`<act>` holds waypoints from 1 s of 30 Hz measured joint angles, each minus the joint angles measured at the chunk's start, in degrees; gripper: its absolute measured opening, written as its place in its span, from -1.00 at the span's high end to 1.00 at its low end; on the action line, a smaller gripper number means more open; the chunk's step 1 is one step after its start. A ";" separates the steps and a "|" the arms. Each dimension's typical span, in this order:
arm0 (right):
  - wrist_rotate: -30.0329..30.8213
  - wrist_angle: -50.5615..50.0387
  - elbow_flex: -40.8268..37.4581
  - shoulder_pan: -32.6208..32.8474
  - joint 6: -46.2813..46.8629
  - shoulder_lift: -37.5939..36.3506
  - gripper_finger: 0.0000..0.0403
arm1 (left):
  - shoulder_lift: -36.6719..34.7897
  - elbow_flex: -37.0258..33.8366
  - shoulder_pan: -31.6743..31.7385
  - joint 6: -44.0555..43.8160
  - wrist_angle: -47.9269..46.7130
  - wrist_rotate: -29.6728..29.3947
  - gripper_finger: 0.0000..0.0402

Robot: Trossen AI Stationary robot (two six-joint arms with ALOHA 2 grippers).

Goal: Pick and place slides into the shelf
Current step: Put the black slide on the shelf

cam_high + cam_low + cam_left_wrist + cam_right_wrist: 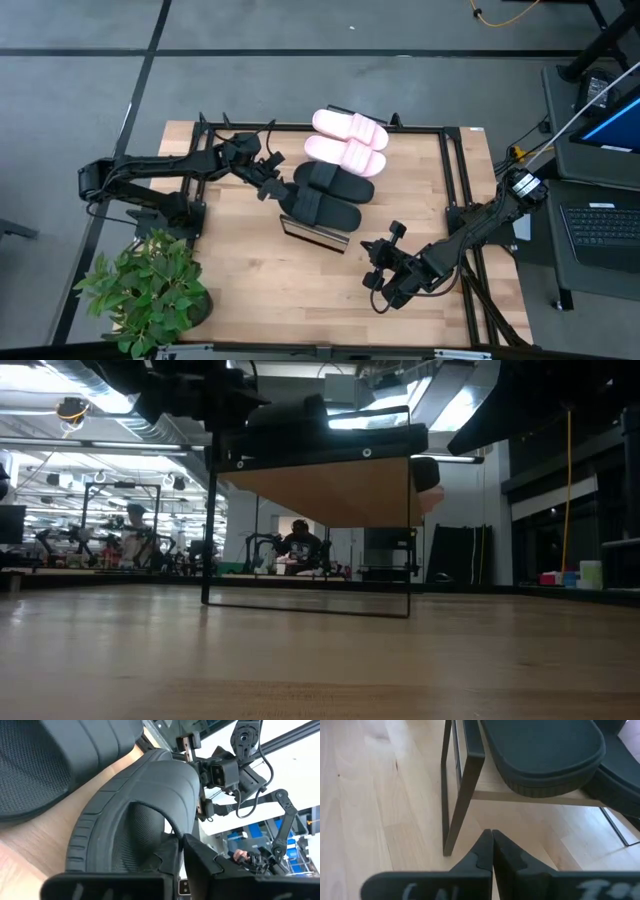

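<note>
The slanted light-wood shelf [312,232] holds four slides: two pale pink sandals [348,140] at twelve o'clock and two matte black sandals [328,195]. The left gripper [268,188] rests at the nearer black one, fingers' state unclear; the right gripper [492,851] is pressed together.

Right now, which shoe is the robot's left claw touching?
Find the slanted light-wood shelf mid-table, holding four slides in a row. The matte black slide at the plant-side end is it; the left gripper sits at its edge. Its black twin lies beside the pink ones.

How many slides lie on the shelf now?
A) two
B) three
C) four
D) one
C: the high view shows two pink slides and two black slides in a row on the shelf, and none on the table.
</note>
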 joint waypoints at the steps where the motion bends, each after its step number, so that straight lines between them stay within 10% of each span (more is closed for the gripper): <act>1: 0.02 0.00 0.00 -0.01 0.00 -0.02 0.98 | 0.00 0.00 0.00 0.01 0.00 0.05 0.87; 30: 0.00 0.02 0.00 -0.01 0.00 -0.01 0.98 | -0.04 -0.04 0.04 1.78 -2.92 -1.53 0.38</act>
